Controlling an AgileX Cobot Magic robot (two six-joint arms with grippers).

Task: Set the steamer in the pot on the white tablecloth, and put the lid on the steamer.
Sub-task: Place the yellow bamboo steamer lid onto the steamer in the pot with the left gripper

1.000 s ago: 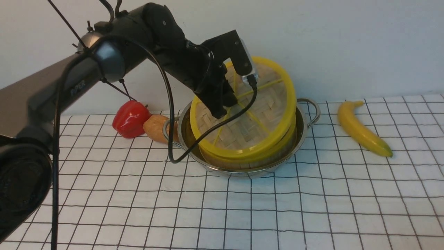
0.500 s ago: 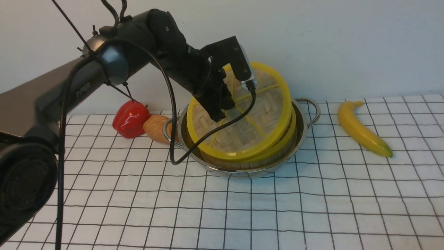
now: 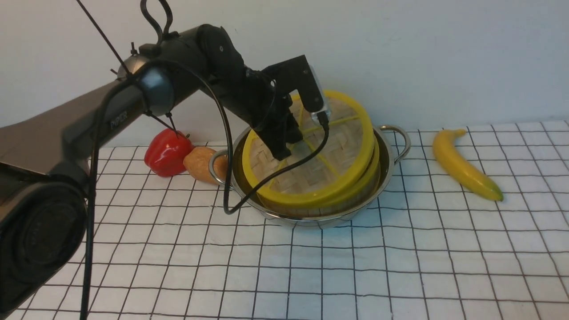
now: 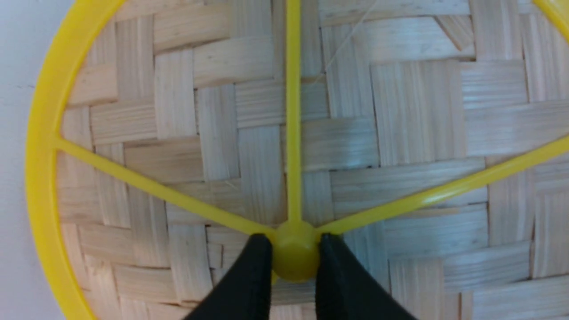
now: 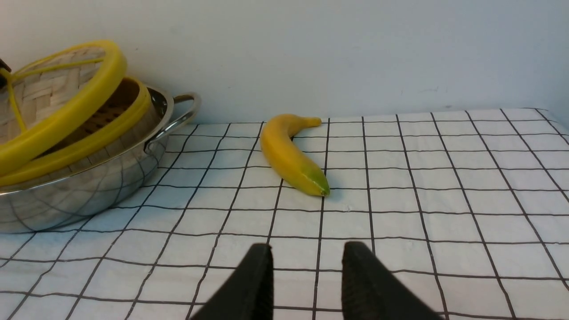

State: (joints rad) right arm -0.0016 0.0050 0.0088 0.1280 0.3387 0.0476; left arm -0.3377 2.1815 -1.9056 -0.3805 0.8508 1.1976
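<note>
The steamer (image 3: 372, 170) sits in the steel pot (image 3: 311, 220) on the white gridded tablecloth (image 3: 355, 266). My left gripper (image 3: 286, 149) is shut on the yellow centre hub of the lid (image 3: 338, 146) and holds it tilted over the steamer, near edge low, far edge raised. In the left wrist view the black fingers pinch the hub, with the gripper (image 4: 294, 242) against the woven lid (image 4: 400, 111). The right wrist view shows the lid (image 5: 53, 89), steamer (image 5: 106, 113) and pot (image 5: 89, 186) to one side. My right gripper (image 5: 306, 249) is open and empty above the cloth. The steamer's contents are hidden.
A banana (image 3: 464, 164) lies on the cloth right of the pot; it also shows in the right wrist view (image 5: 289, 153). A red pepper (image 3: 166, 151) and an orange-brown vegetable (image 3: 200, 164) lie left of the pot. A pale wall stands close behind.
My left gripper has lowered the lid towards the steamer, and the lid's tilt has lessened. The pot, steamer and banana have not moved.
</note>
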